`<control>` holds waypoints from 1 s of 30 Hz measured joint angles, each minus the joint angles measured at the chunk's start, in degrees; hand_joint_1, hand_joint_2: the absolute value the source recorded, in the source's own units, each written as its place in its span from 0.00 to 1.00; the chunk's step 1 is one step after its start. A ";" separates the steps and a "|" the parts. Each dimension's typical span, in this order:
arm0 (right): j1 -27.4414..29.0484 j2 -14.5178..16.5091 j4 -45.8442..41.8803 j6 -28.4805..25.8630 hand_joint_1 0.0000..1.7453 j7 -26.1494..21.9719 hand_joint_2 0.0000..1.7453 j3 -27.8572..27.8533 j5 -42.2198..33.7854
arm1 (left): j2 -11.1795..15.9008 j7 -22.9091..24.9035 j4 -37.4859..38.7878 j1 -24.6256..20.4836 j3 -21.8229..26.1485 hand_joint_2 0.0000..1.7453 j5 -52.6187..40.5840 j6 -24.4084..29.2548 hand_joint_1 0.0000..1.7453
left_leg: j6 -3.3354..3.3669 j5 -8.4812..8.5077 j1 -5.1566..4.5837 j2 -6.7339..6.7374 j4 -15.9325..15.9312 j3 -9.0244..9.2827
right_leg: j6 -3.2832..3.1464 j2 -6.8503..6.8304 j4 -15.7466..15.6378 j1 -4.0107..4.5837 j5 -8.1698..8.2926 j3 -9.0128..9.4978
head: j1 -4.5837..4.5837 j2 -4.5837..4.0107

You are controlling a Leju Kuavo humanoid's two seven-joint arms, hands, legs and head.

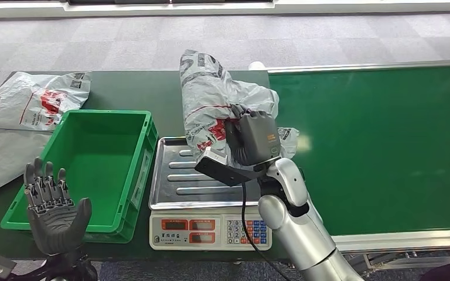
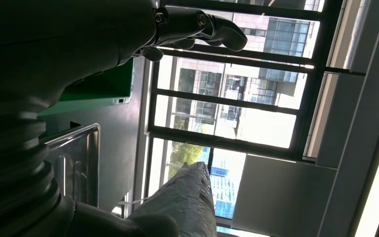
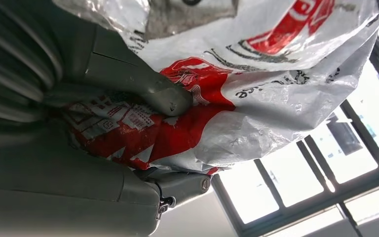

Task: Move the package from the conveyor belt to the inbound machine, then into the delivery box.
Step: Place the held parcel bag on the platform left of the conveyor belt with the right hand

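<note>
Lying at the far left of the desk (image 1: 123, 88), two grey plastic mailers (image 1: 32, 99) overlap each other, printed in red and black. Next to them stands a green delivery box (image 1: 132, 175), a plastic crate with nothing visible inside. In front of its near left corner the left hand (image 1: 53, 205) is raised palm up, its fingers (image 1: 47, 178) spread apart and holding nothing. Just right of the crate sits the inbound machine (image 1: 211, 231), a weighing scale with a ribbed steel tray (image 1: 173, 175) and a keypad on its front. Above the tray's back right part the package (image 1: 211, 99), a crumpled grey bag with red print, is held up on end, its top leaning toward the far side of the desk. The right hand (image 1: 252, 137) grips the package low down; in the right wrist view the thumb (image 3: 148, 89) presses into the red print while darker fingers (image 3: 182, 185) clamp the other side. Whether the bag's lower end touches the tray I cannot tell. Farther right runs the green conveyor belt (image 1: 387, 146), edged with silver rails.
</note>
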 joint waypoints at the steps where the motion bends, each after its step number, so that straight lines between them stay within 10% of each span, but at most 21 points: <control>1: -0.03 0.00 0.16 0.11 1.00 0.17 1.00 0.31 -0.18 | 0.01 0.00 0.00 0.00 0.00 1.00 -0.01 0.11 0.00 | 0.00 0.00 0.00 0.00 0.00 0.00 | 0.00 0.00 0.00 0.00 0.00 0.00 | 0.00 0.00; 8: -0.65 -0.02 2.25 0.22 0.97 0.00 1.00 2.26 -2.12 | 0.02 0.00 -0.03 0.00 0.00 1.00 0.16 0.77 0.00 | -0.01 0.00 0.01 0.00 0.00 0.01 | -0.01 0.01 0.00 0.02 0.00 -0.01 | 0.00 0.00; 12: -0.83 -0.03 3.36 2.69 0.00 -2.06 1.00 3.58 -4.96 | 0.04 0.00 -0.04 -0.04 -0.01 1.00 0.15 1.19 0.00 | -0.01 0.00 0.01 0.01 0.00 0.00 | -0.01 0.02 0.00 0.02 0.00 -0.02 | 0.00 0.00; 18: -0.67 -1.23 4.49 18.57 0.00 -18.66 1.00 8.30 -20.64 | 0.45 0.00 0.62 -1.68 -0.43 1.00 0.06 1.19 0.00 | -0.01 0.00 0.01 0.01 0.00 -0.01 | 0.00 0.04 0.00 0.02 0.00 -0.05 | 0.00 0.00; 22: -0.61 -2.68 4.75 24.45 0.00 -23.93 0.00 10.33 -27.14 | 0.68 0.00 1.19 -2.63 -0.80 1.00 -0.03 1.62 0.00 | 0.00 0.00 0.00 0.02 0.00 -0.01 | 0.00 0.06 0.00 0.00 0.01 -0.04 | 0.00 0.00; 30: -1.98 -3.93 6.26 41.98 0.00 -26.67 0.00 10.98 -44.65 | 0.90 0.00 1.44 -3.70 -1.17 1.00 -0.21 3.51 0.00 | 0.00 0.00 0.00 0.03 0.01 0.01 | 0.01 0.09 0.00 0.00 0.03 -0.03 | -0.01 0.00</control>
